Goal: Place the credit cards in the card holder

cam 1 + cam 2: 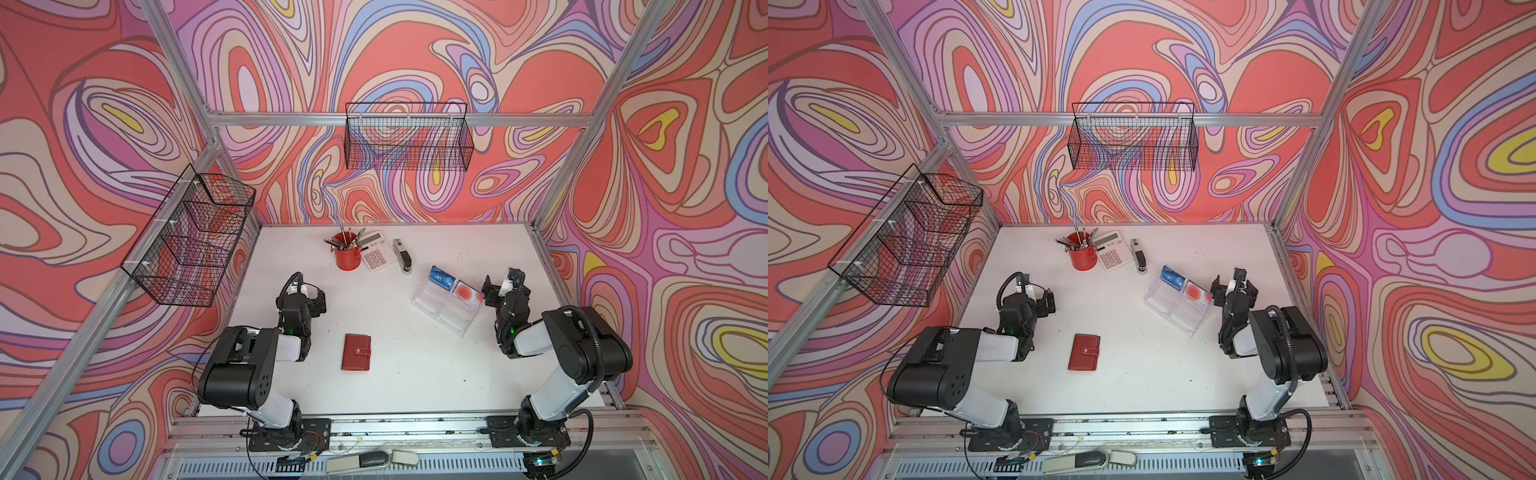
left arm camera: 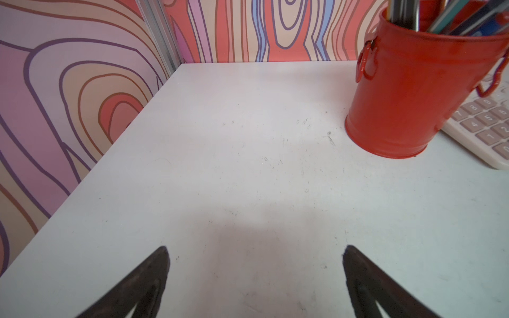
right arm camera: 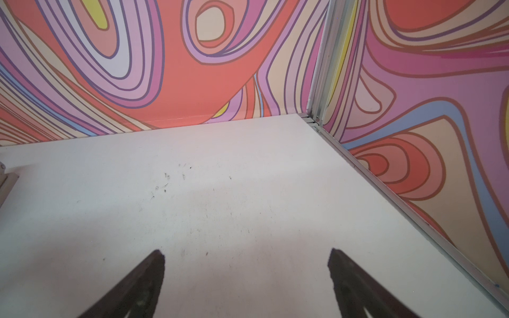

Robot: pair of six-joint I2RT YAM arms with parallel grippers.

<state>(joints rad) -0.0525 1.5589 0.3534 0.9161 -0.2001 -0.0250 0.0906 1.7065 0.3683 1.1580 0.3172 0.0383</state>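
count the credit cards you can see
2: a blue card and a pale red-circle card, side by side in the far compartments of the clear tray; more may lie beneath.

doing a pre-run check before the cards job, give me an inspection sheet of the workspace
surface: white table, lightly scuffed
job's things: card holder closed, lying flat near the front; credit cards, one blue, one pale with a red circle, in the clear tray
clutter: red pencil cup, calculator, stapler at the back
grippers: left gripper and right gripper, jaws open, holding nothing
cables: black hose on the right arm; wires at the left base
surroundings: wire baskets on patterned walls
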